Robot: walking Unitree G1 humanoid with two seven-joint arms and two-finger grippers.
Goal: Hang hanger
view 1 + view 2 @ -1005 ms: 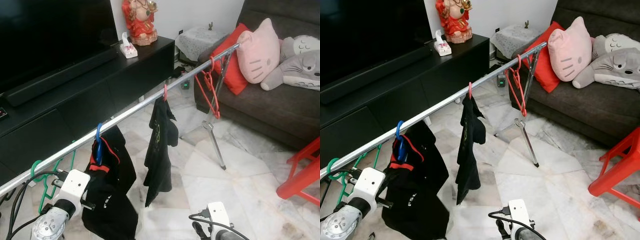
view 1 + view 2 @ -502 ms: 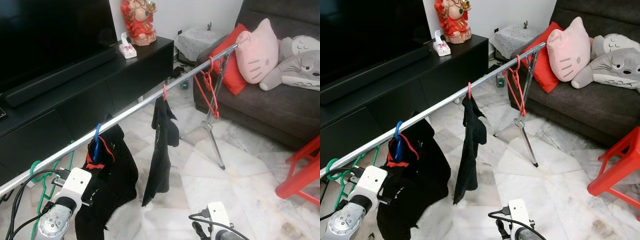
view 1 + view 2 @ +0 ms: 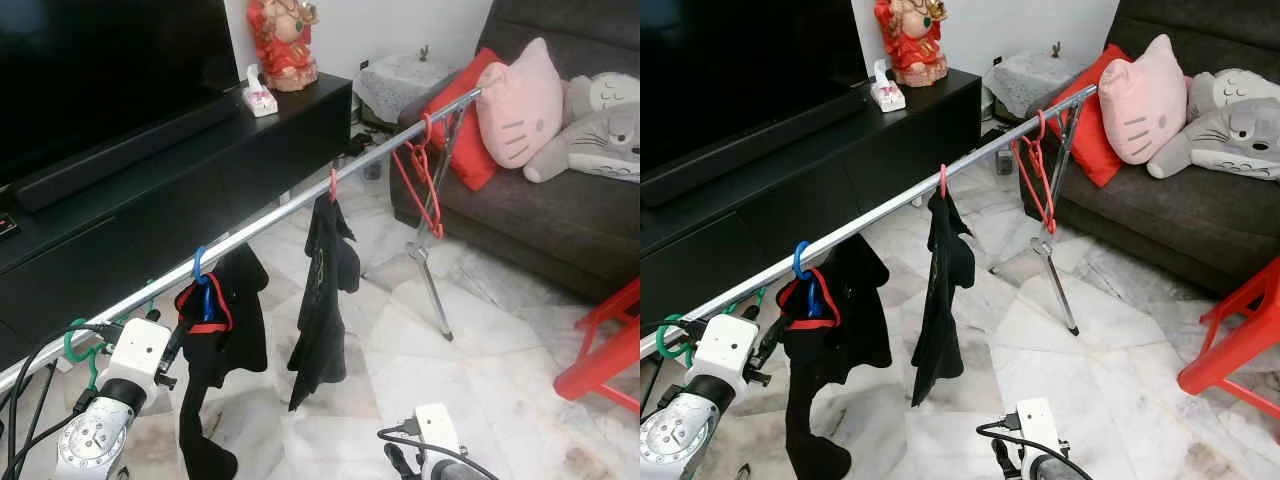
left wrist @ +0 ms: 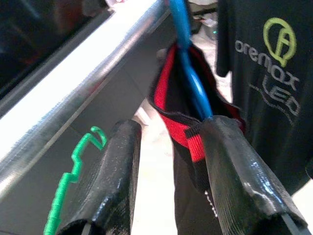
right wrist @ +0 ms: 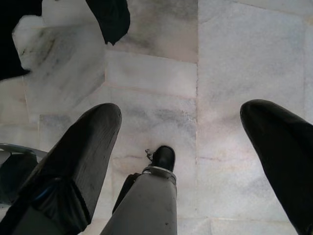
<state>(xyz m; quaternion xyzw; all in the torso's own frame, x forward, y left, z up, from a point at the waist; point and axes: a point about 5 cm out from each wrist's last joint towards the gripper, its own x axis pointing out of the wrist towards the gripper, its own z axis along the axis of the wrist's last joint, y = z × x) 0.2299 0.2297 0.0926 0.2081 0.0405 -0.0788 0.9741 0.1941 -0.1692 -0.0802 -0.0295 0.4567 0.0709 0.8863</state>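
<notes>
left pincer (image 4: 171, 181): mine, fingers spread, nothing between them. It sits just beside the blue hanger (image 3: 201, 283), on the TV-cabinet side of it, near the low end of the rail (image 3: 300, 200).
change: a second ago the black garment with red trim (image 3: 215, 340) bulged low against my wrist; half a second ago it was swinging. Now it hangs straight off the blue hanger, whose hook is over the rail.
meaning: hanger carries its own load, so I judge the hang done and the release clean. Left to do is backing the left arm out without snagging the collar.
wrist view: blue hanger runs down into the red-trimmed neck, right past my finger (image 4: 234, 171). Looks apart, but close.
right pincer (image 5: 181, 147): fingers wide apart, holding nothing, aimed at the marble floor (image 3: 480, 350), idle.
rail neighbours: green hanger (image 3: 80, 345) at the low end, black printed shirt on a red hanger (image 3: 322, 290) mid-rail, bare red hangers (image 3: 420, 180) near the sofa end.
risk: a sideways pull-out could drag the garment along the rail.
</notes>
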